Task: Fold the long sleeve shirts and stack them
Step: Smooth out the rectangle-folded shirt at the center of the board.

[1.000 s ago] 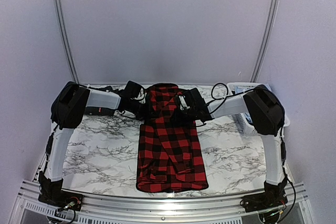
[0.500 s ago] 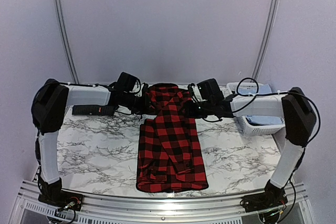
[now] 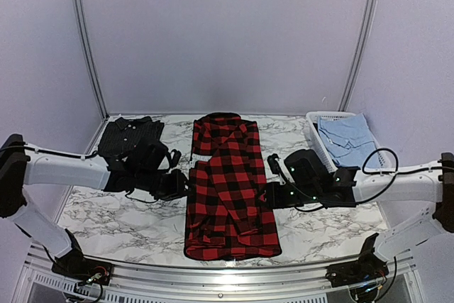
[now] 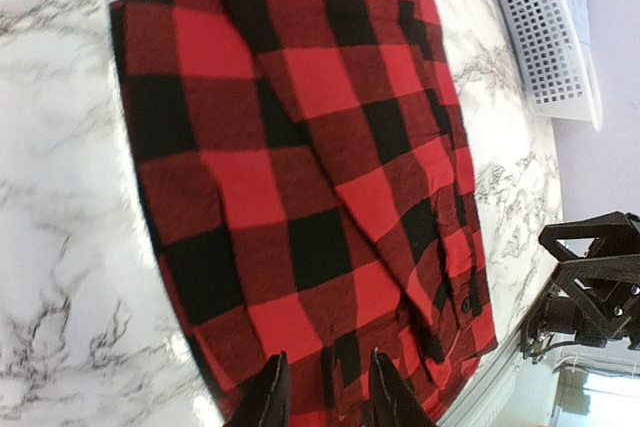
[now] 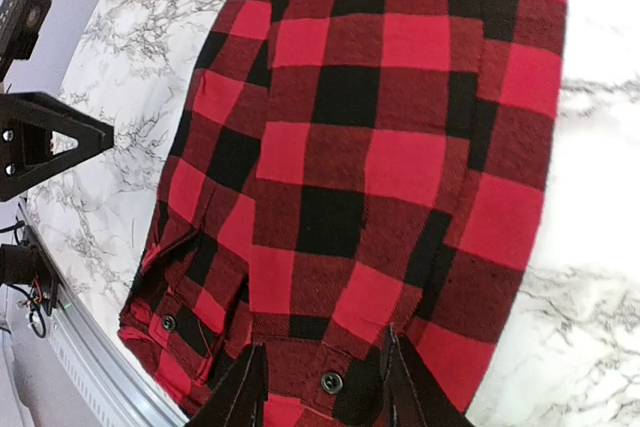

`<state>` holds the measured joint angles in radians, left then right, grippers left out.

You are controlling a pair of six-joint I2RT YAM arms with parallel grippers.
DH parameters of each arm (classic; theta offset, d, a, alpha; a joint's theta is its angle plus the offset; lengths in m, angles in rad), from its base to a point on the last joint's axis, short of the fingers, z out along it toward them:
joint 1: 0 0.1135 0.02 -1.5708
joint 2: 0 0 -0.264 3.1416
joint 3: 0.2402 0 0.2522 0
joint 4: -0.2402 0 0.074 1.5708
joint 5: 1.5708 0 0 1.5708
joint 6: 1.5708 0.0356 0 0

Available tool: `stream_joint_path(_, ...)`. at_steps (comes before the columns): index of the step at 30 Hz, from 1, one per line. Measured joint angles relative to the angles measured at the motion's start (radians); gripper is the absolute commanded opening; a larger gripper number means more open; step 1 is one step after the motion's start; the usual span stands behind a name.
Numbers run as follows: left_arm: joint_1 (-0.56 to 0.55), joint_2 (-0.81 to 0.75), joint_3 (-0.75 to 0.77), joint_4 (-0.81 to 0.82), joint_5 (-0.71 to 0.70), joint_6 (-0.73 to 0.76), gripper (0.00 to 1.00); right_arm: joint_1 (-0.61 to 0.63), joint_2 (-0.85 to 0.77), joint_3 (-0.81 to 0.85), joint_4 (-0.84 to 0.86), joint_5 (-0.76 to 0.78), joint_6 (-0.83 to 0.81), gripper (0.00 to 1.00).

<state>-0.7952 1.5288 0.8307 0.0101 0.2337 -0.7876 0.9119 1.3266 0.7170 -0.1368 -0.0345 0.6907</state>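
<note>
The red-and-black plaid shirt [image 3: 230,196] lies as a long narrow strip down the middle of the marble table [image 3: 128,214], collar at the far end. A white bit of its patch shows at its left edge [image 3: 201,157]. The dark charcoal shirt [image 3: 130,136] lies folded at the back left. My left gripper [image 3: 181,185] is open at the plaid shirt's left edge; in the left wrist view [image 4: 325,402] its fingers hover over the plaid [image 4: 300,147]. My right gripper [image 3: 274,195] is open at the right edge; in the right wrist view [image 5: 322,392] it hangs over a buttoned cuff [image 5: 330,381].
A white slotted basket [image 3: 320,148] with a light blue garment [image 3: 344,136] in it stands at the back right and shows in the left wrist view [image 4: 545,37]. The table's metal front rail [image 3: 227,271] runs just below the shirt's hem.
Both arms have drawn back from the shirt's collar end to its middle, one at each side. The charcoal shirt and the basket's inside are now uncovered. The plaid shirt has not moved.
</note>
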Motion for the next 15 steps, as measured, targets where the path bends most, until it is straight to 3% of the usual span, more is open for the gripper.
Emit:
stream_joint_path(6,-0.111,-0.123,-0.204,0.046,-0.095,-0.11,0.3,0.064,-0.122,-0.129,-0.038,0.051,0.092,0.36)
stream_joint_path(15,-0.209,-0.177,-0.301,0.084,-0.185,-0.217,0.3,0.162,-0.213,-0.243,-0.074,0.11,0.217,0.37)
